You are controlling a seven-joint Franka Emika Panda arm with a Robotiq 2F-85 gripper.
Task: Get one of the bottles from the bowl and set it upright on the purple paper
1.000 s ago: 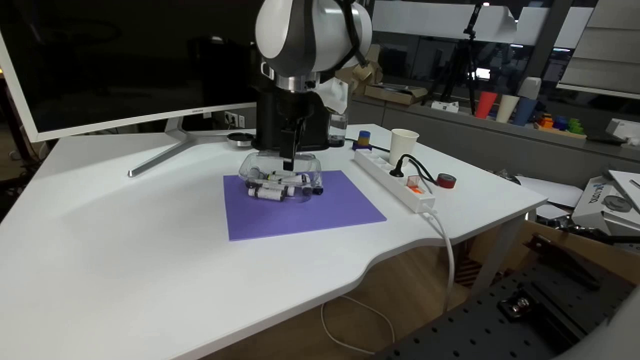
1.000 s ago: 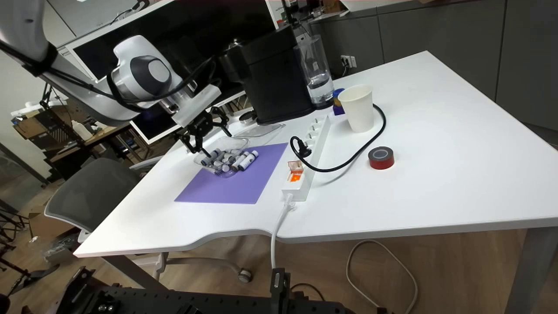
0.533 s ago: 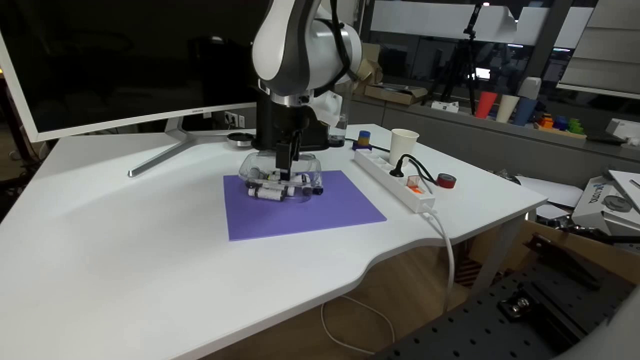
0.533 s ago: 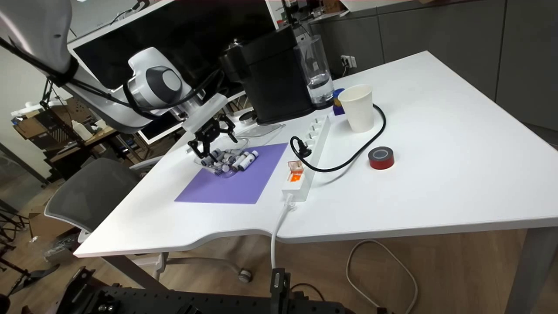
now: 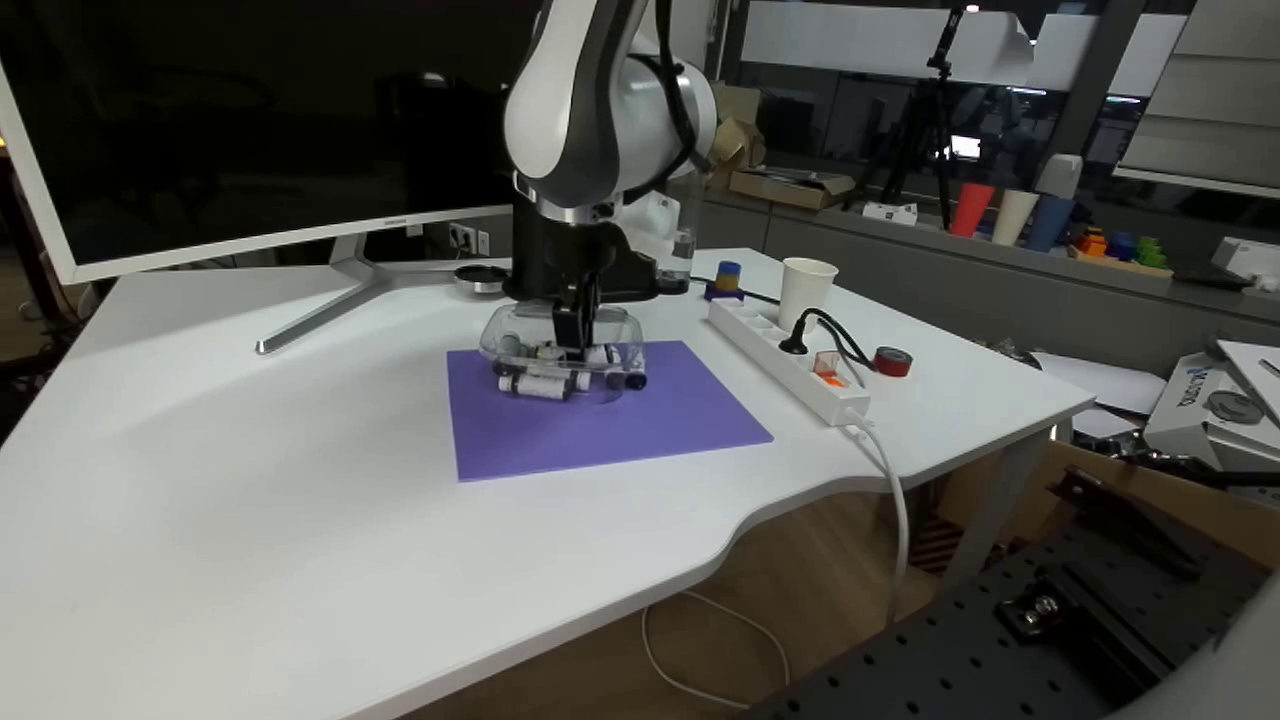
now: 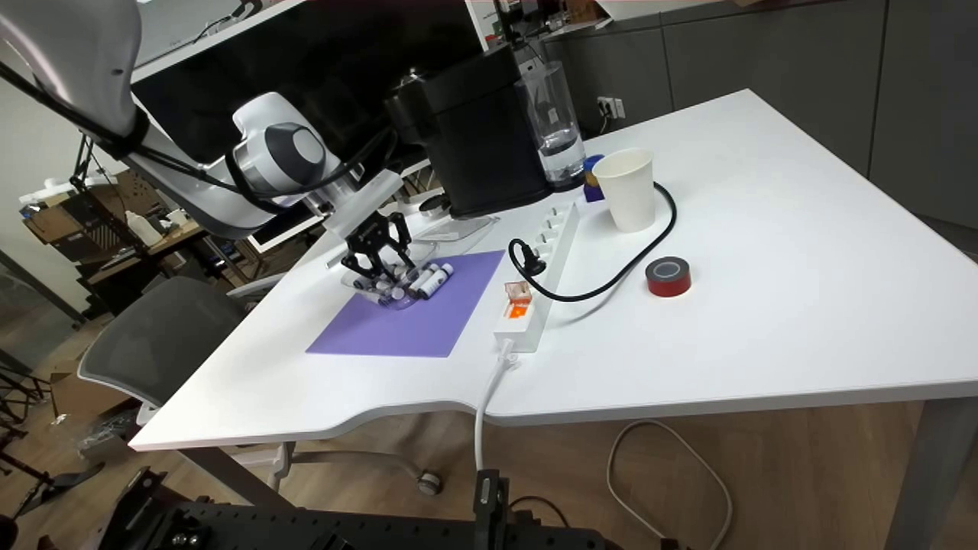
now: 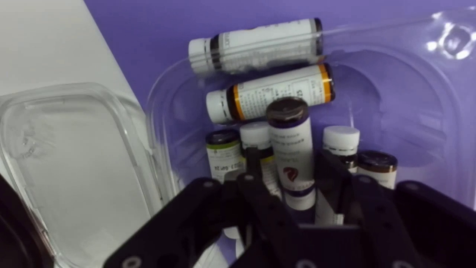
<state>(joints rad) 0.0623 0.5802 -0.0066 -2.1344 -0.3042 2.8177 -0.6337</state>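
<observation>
Gripper [image 7: 292, 158] straddled a bottle [image 7: 290, 145]; grasp was indeterminable. In both exterior views, bowl [image 7: 394, 96] stood at purple paper [image 5: 600, 430]'s eleven o'clock.

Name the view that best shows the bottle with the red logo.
Wrist view. It shows the bottle up close, most of its label and the red logo in sight. In both exterior views the gripper is down at the clear bowl, and this bottle is hidden or too small to single out.
</observation>
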